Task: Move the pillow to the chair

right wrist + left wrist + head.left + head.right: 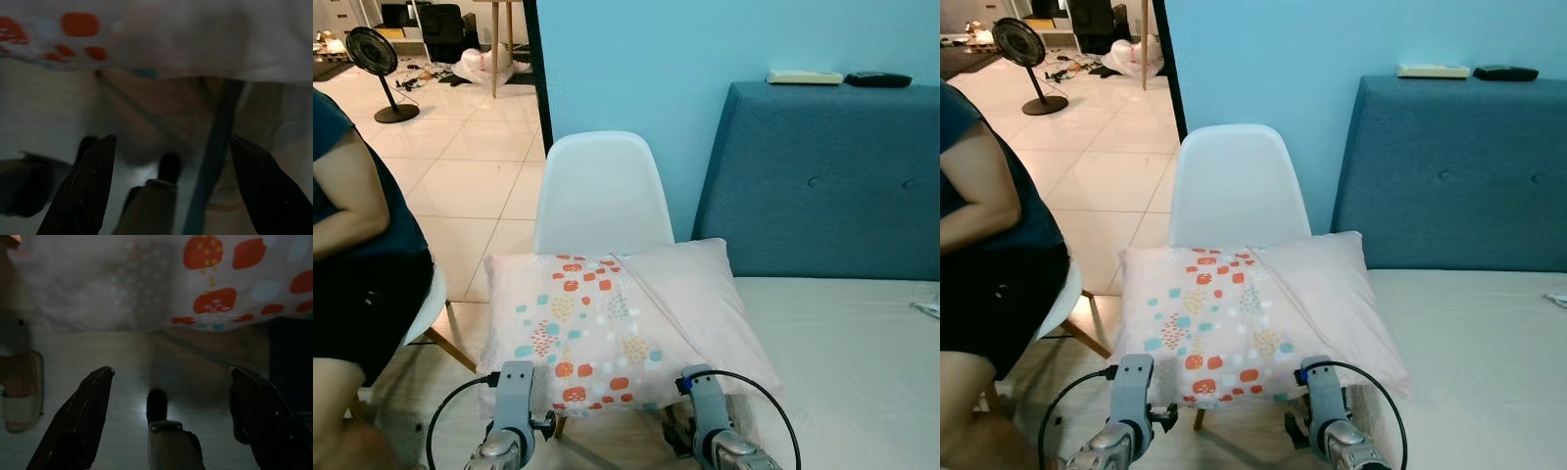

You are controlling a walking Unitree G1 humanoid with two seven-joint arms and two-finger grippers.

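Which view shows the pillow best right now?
Left eye view: the whole pillow lies on the white chair, one corner over the bed. Right eye view shows the same. The wrist views catch just its printed front part, past open left gripper and right gripper.

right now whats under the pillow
The pillow lies on the white chair, covering the seat. Wrist views show floor and a chair leg beneath its overhanging front edge.

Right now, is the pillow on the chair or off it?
On: the pillow lies flat across the white chair seat, overhanging its edges.
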